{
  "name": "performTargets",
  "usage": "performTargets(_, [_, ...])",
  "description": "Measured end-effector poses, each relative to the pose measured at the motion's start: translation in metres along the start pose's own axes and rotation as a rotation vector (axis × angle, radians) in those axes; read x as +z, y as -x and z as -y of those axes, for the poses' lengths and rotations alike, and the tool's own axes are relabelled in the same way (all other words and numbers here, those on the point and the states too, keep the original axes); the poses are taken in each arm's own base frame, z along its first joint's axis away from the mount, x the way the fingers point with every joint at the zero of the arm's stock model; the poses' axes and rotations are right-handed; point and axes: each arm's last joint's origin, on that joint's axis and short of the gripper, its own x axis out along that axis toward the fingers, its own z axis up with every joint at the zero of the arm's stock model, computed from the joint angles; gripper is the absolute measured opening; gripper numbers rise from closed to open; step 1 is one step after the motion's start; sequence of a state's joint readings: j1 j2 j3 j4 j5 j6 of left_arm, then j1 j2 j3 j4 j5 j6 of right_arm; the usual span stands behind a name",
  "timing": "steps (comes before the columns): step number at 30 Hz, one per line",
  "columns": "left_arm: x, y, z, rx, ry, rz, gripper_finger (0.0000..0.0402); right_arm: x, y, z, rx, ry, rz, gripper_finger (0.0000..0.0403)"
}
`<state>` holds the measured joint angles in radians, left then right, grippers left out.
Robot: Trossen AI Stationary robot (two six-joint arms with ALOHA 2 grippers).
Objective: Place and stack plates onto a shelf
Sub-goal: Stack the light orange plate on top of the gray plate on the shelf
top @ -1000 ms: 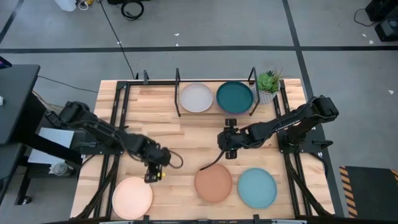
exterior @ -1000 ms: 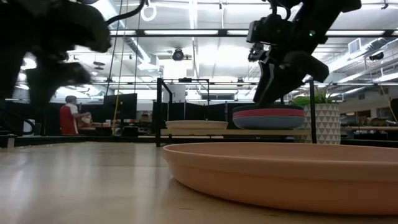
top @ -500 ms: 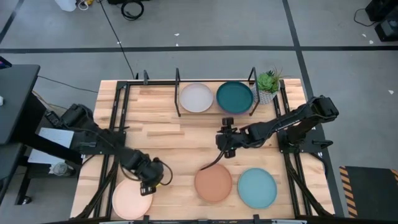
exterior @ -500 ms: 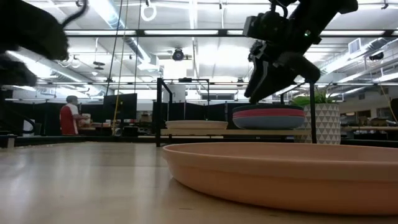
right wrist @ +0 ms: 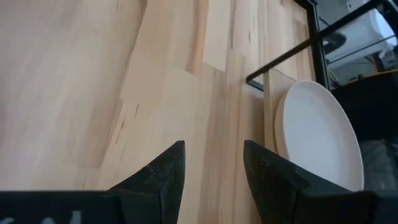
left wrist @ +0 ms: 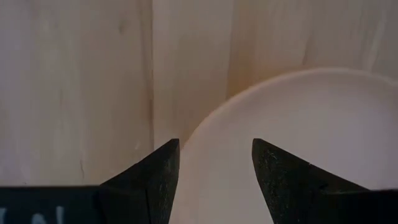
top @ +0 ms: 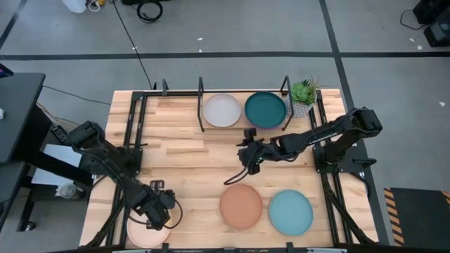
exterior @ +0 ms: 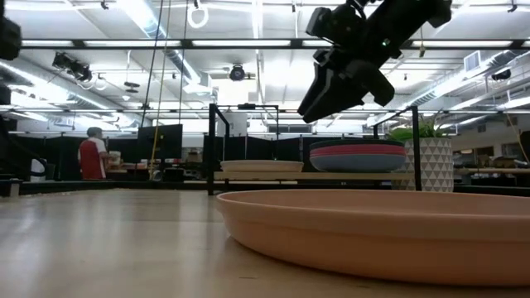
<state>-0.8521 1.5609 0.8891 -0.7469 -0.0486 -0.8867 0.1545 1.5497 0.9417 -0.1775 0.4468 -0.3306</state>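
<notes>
The cream plate (top: 138,234) lies flat on the table at the near left. My left gripper (top: 159,211) is open just over its far right rim (left wrist: 205,134), and I cannot tell whether a fingertip touches the rim. My right gripper (top: 247,152) is open and empty above the table's middle. It hangs high in the low view (exterior: 331,79). The tan-brown plate (top: 241,206) and the light aqua plate (top: 290,212) lie flat near the front edge. In the black shelf (top: 201,95) at the back, the grey-white plate (top: 222,110) lies beside a stack (exterior: 358,157) topped by the dark teal plate (top: 266,109).
A small potted plant (top: 302,95) stands at the shelf's right end. The shelf's left side (top: 179,105) holds the grey-white plate. Bare wood lies between the two arms. The arm bases stand at the table's left and right edges. A person (exterior: 91,157) shows far off in the room.
My left gripper has gone toward the table's near edge and a little left, coming down over the cream plate's rim. My right gripper has gone up and toward the table's left and far edge, away from the tan-brown plate. No plate has moved.
</notes>
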Motion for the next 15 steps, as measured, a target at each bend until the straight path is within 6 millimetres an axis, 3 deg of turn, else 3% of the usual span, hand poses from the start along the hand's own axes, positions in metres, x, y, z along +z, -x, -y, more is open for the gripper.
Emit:
performTargets(8, [-0.003,-0.018,0.003,0.057,-0.05,-0.055,0.0201,0.0,-0.004,0.008,0.002,-0.011,0.021,0.0169])
performTargets(15, [-0.003,-0.02,0.002,0.064,-0.124,-0.069,0.012,-0.001,-0.005,0.011,0.0,-0.01,0.023,0.0169])
